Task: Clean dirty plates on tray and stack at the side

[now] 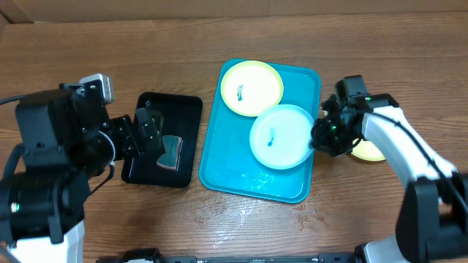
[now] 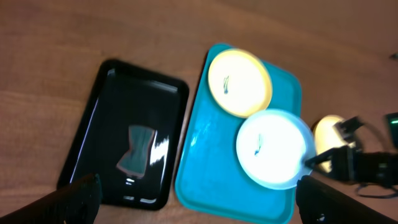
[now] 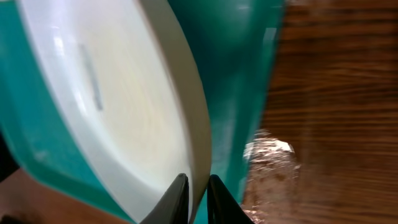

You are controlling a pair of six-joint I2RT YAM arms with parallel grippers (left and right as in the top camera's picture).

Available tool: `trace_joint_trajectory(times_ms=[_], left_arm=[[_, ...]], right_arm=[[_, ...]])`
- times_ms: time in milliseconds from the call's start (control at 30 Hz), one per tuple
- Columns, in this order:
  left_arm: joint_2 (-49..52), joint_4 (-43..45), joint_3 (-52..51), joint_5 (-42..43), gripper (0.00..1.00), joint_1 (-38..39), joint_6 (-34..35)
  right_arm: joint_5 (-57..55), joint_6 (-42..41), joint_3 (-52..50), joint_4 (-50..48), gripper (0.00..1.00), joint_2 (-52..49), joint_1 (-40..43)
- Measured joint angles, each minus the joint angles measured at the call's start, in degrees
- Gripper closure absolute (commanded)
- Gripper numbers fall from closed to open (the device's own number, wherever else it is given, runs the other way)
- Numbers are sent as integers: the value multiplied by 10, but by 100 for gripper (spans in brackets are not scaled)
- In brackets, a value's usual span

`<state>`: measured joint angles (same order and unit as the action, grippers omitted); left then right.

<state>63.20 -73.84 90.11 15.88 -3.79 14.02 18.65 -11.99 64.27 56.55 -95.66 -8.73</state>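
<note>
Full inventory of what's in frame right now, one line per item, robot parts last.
blue tray: 1, turquoise, middle of the table
yellow plate: 1, pale yellow with a dark smudge, far end of the blue tray
white plate: 1, white-bluish with a dark smudge, right side of the blue tray
second yellow plate: 1, pale yellow, on the table right of the blue tray, mostly hidden by the right arm
black tray: 1, black, left of the blue tray
sponge: 1, grey-green, inside the black tray
table: 1, brown wood
left gripper: 1, black, open, above the black tray
right gripper: 1, black, closed on the white plate's right rim
</note>
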Motion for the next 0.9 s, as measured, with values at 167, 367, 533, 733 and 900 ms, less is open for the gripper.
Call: trace_joint_trajectory(times_ms=[167,367,533,733,900], left_arm=[[46,-38,0,0,0,0,-14],[118,-64,0,-11,0,0,-34],[175,-67,0,-31,0,0,-38],[236,-44,-28,-83,8,7,-33],[277,55,-119,-111,27,25,-19]], right_arm=[[-27,-41,-2,-6,91,28,-70],[-56,-122,-69,-104,68,14,-133],[-61,-166,-88,-120,66,8,-135],[-66,-150,-69,-96,61,42,-130],[-67,-129,-50,-71,53,141,-130]])
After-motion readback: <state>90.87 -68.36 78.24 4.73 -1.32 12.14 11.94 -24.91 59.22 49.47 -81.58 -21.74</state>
